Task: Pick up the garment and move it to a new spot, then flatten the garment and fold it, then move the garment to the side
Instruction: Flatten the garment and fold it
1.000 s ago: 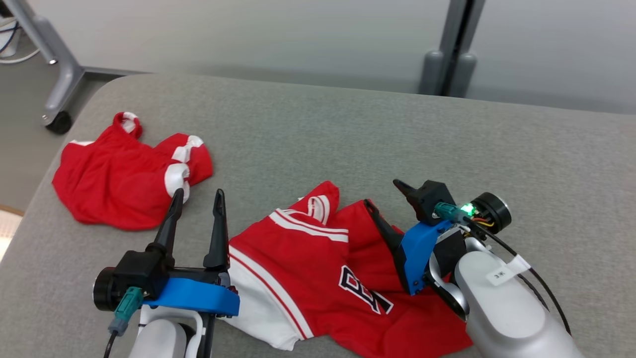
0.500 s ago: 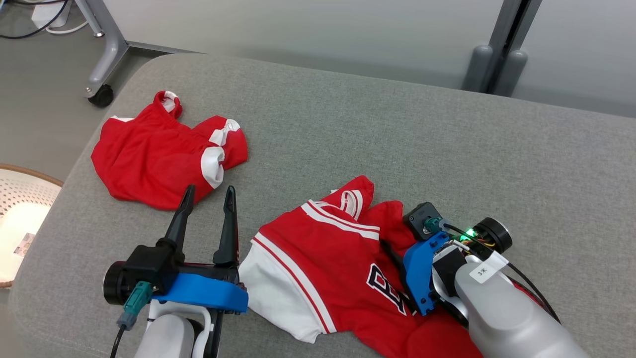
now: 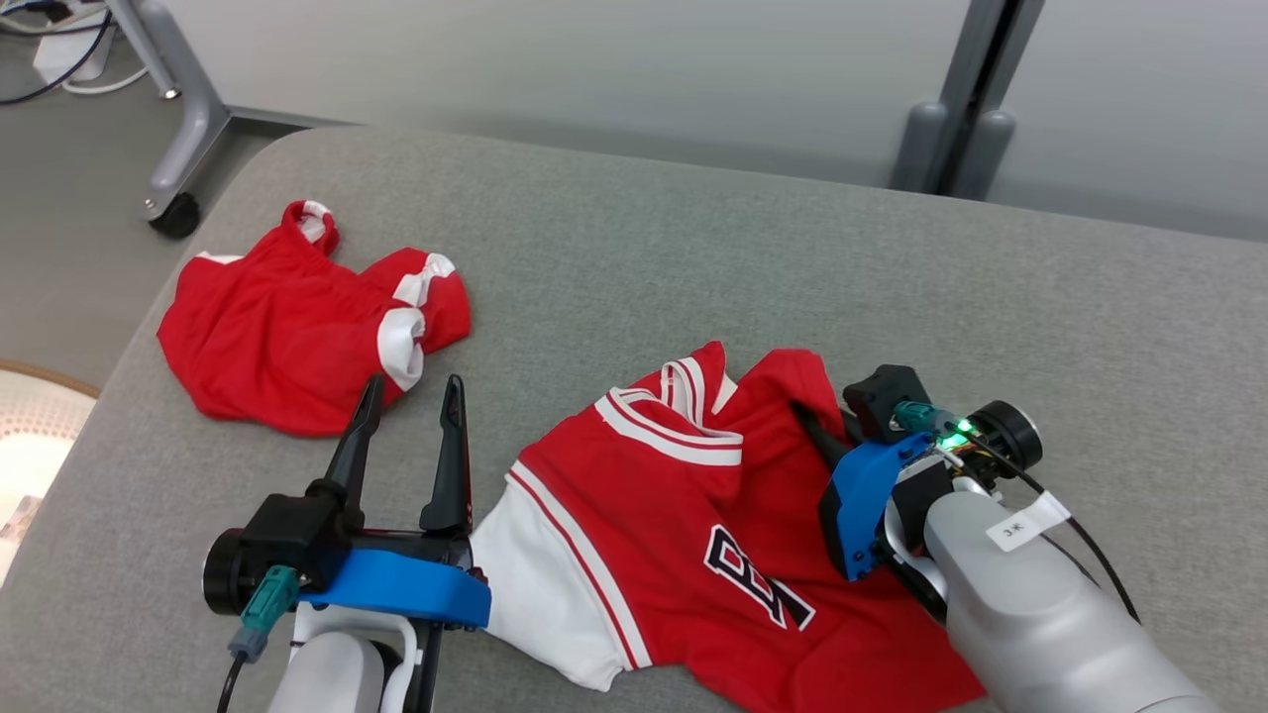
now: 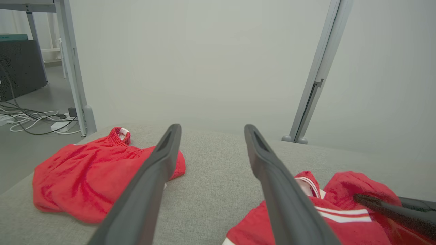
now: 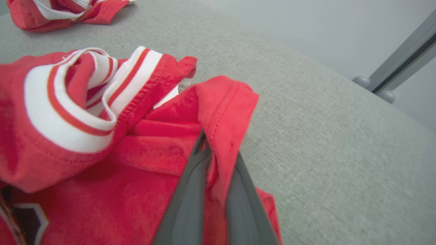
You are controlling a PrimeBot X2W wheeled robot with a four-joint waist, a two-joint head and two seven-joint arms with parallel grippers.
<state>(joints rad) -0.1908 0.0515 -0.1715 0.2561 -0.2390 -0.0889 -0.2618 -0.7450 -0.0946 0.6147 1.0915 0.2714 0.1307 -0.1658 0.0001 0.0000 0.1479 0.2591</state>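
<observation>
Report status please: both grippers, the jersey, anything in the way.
Right gripper shut on a fold of the red jersey. Left gripper open, empty, beside the jersey. Second red garment lies apart at far left, not in the way.

The jersey [image 3: 654, 505] is red with white-striped trim and dark lettering, the second garment [image 3: 277, 337] red and white, the surface [image 3: 693, 248] grey.

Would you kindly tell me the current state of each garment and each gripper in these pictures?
lettered jersey: crumpled on the grey surface, not flat, one red edge pinched.
second red garment: bunched up on the surface, apart from the jersey, untouched.
left gripper: open, empty, between the two garments.
right gripper: shut on a red fold of the lettered jersey.
</observation>
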